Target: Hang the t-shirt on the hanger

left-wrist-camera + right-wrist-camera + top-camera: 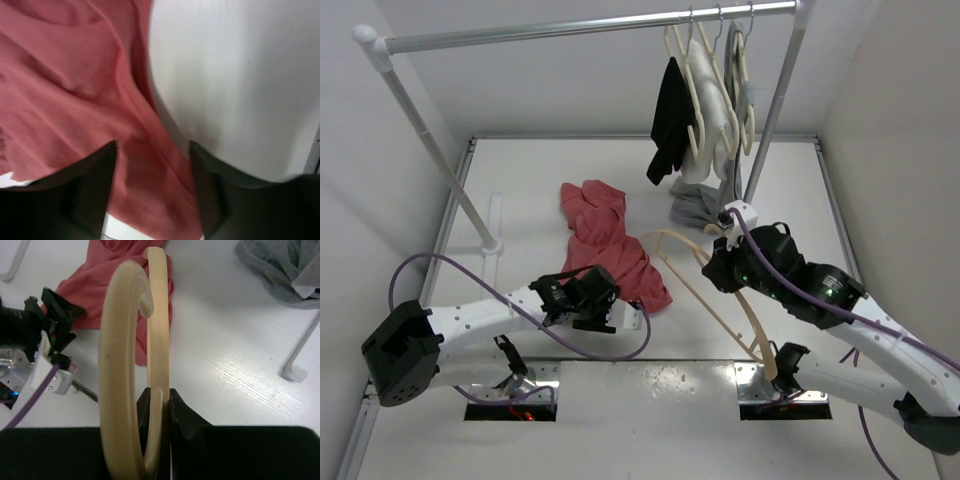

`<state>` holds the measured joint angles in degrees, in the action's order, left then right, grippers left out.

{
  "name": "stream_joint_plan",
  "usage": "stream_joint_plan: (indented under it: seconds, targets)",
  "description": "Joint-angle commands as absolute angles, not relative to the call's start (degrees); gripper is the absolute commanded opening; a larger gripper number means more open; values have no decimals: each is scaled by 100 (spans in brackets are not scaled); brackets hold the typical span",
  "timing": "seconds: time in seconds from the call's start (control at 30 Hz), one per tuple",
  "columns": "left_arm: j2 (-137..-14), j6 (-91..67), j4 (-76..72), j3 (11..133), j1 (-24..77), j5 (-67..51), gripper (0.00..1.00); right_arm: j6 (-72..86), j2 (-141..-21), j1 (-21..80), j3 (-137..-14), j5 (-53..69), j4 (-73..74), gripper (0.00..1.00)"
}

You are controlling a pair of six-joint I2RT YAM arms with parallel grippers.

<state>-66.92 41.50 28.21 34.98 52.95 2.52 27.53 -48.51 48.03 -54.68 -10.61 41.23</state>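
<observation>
The red t-shirt [605,245] lies crumpled on the white table, left of centre. My left gripper [595,297] is low over its near hem. In the left wrist view the gripper [152,150] is open, with its dark fingers [95,185] on either side of a fold of the shirt [75,90]. My right gripper [717,262] is shut on the peach-beige hanger [757,330] and holds it tilted above the table, right of the shirt. In the right wrist view the gripper [157,395] pinches the hanger [117,340] at the base of its hook, and the shirt [110,275] lies beyond.
A clothes rail [590,28] spans the back. A black garment [670,120] and cream hangers [705,90] hang at its right end, and a grey garment [695,205] is heaped below. The rail's left leg slants down to a foot [490,240] beside the shirt.
</observation>
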Motion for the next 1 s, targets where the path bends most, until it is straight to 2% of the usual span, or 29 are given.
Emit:
stream_joint_plan:
  seconds: [0.0,0.1,0.13,0.37,0.53,0.77,0.97]
  targets:
    - [-6758,4113,2531,3252,5458,817,60,2918,-4729,4790,-5520,-1248,3955,0]
    - [-6759,4113,2531,3199,5458,879,49,2918,-4807,4790,-5520,-1178,3955,0]
    - [-6759,4113,2531,3199,5458,879,40,2918,-4808,4790,-5580,-1108,3955,0]
    - [-6759,4052,2584,3199,5283,817,0,2812,-5036,4790,-5687,-1055,3955,0]
    - [-6759,3789,2812,3673,4975,756,0,2698,-5141,4842,-5687,-686,3954,0]
    - [-7101,3358,3410,5070,3728,-394,0,2408,-5677,4843,-6195,236,4210,0]
    - [-7873,3305,3866,5985,2866,-1450,0,2136,-5678,4843,-6539,492,4210,0]
